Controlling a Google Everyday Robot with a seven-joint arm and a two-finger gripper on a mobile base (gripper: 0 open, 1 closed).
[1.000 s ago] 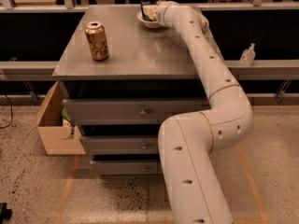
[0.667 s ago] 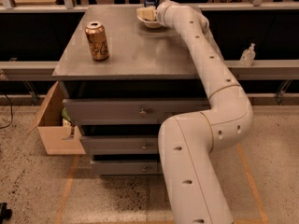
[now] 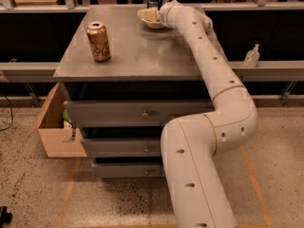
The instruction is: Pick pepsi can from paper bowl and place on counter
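Observation:
The pepsi can (image 3: pixel 154 0), blue with a silver top, is at the far edge of the counter (image 3: pixel 137 51), just above the far rim of the white paper bowl (image 3: pixel 150 19). My gripper (image 3: pixel 156 7) reaches in from the right at the end of the long white arm and is open at the can. The wrist hides most of the fingers, and the bowl hides the can's lower part. The bowl rests on the counter right under the wrist.
A gold patterned can (image 3: pixel 99 42) stands upright on the counter's left side. A cardboard box (image 3: pixel 54 127) sits on the floor left of the cabinet. A small bottle (image 3: pixel 251 56) stands on the ledge at right. A rail runs behind the counter.
The pepsi can has shifted a little up and to the right with the gripper. The bowl and the gold can have stayed in place.

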